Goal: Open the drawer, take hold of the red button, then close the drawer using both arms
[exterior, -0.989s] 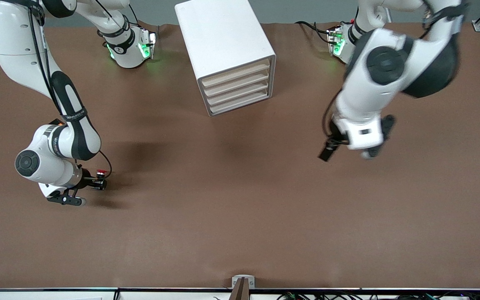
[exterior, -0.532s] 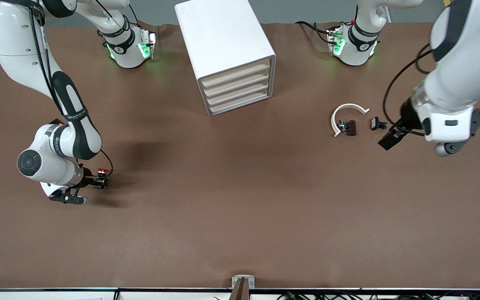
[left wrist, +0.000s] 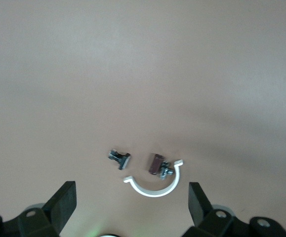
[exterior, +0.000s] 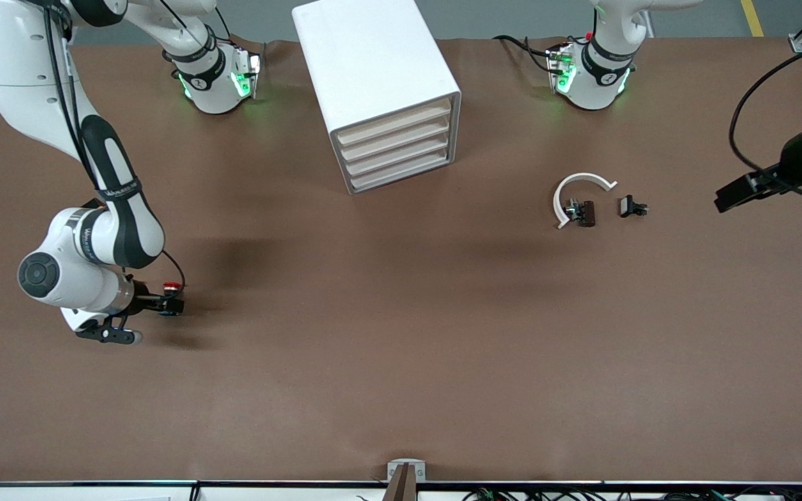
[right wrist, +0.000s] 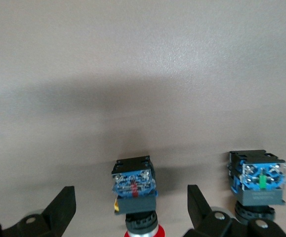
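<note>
The button (exterior: 173, 285), with a red cap on a black-and-blue body, lies on the brown table at the right arm's end. In the right wrist view it (right wrist: 134, 180) lies between the open fingers of my right gripper (right wrist: 131, 197), untouched. My right gripper (exterior: 166, 305) is low, right at it. The white drawer unit (exterior: 380, 76) stands at the middle near the bases, all its drawers (exterior: 397, 149) shut. My left gripper (exterior: 728, 198) hangs open and empty over the left arm's end of the table; it shows open in its wrist view (left wrist: 131, 197).
A second button block with a green mark (right wrist: 259, 180) lies beside the red one, its cap hidden. A white half-ring clamp (exterior: 578, 188), a small brown part (exterior: 585, 212) and a black clip (exterior: 631, 206) lie toward the left arm's end. A grey bracket (exterior: 406, 473) sits at the table's nearest edge.
The left arm has swung from over the white clamp out to its own end of the table, uncovering the clamp and small parts. The right gripper has hardly moved.
</note>
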Available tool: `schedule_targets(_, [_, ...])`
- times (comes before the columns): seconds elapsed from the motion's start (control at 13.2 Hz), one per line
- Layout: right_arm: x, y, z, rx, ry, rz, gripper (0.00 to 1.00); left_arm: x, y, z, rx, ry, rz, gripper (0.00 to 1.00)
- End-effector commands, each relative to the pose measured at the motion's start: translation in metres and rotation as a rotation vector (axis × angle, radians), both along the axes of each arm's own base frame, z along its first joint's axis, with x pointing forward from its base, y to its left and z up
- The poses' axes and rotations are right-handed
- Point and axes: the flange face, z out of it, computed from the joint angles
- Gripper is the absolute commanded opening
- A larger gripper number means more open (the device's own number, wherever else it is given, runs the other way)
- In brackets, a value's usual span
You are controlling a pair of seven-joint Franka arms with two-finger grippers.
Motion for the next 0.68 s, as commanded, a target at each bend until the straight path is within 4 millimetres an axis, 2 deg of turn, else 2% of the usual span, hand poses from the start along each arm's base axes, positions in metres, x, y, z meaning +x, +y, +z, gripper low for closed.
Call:
schedule_targets(0.0, [0.001,-0.001,0.043,-0.001,0.003,0.023,1.0,-0.028,0.004,0.018,0.015,0.022,-0.132,1.0])
schedule_targets(0.08, [-0.001,-0.002,0.058,-0.012,0.017,0.038,1.0,-0.032,0.006,0.023,0.014,0.019,-0.13,1.0])
schedule_targets(0.3, [-0.015,-0.01,0.119,-0.008,0.078,0.068,1.0,-0.045,0.003,0.021,0.007,0.027,-0.137,1.0])
schedule_targets(0.46, [-0.026,-0.032,0.168,0.008,0.109,0.071,1.0,-0.054,-0.014,0.022,0.014,0.025,-0.165,1.0])
schedule_targets(0.61, [-0.04,-0.048,0.215,0.021,0.133,0.064,1.0,-0.063,-0.021,0.022,0.019,0.027,-0.177,1.0])
